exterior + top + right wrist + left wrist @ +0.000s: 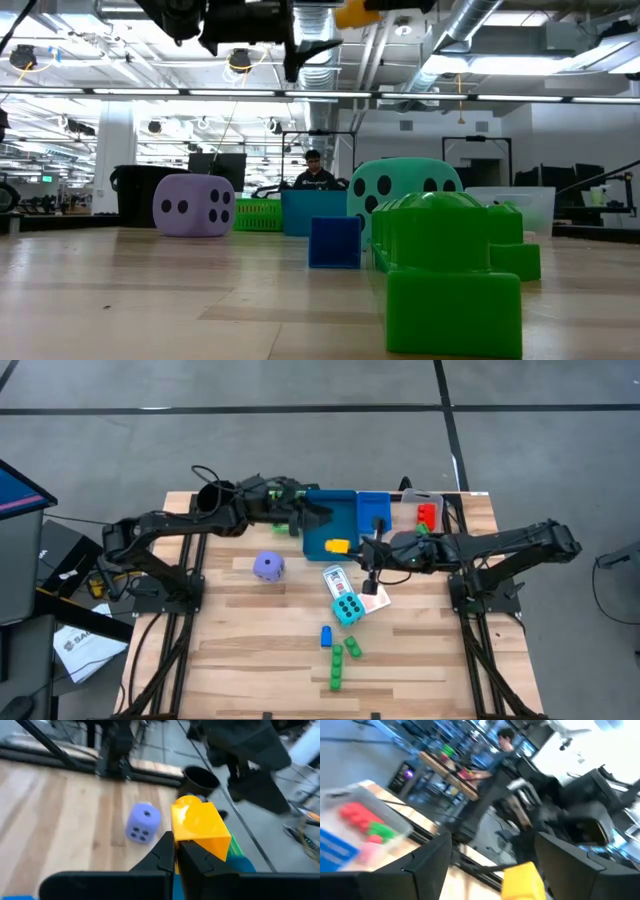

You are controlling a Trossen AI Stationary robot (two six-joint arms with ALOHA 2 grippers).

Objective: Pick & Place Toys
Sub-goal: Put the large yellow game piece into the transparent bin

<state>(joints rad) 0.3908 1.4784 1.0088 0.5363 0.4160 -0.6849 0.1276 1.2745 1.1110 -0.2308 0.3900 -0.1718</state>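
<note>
Green plastic bricks (455, 275) sit nearest the low camera, near the wooden table's (240, 650) front edge. Largest first: blue plastic bin (328, 518) at the back edge, clear bin (425, 510) with red bricks (427, 514) toward the back right corner. Cyan dotted die (348, 609) mid-table on playing cards (337, 582), purple die (268, 566) left of centre, small blue brick (326, 637) by the green ones. Left gripper (308, 515) at the blue bin's left rim, fingers wide, empty. Right gripper (176, 851) pinched tight under a yellow plastic brick (337, 545) over the blue bin.
</note>
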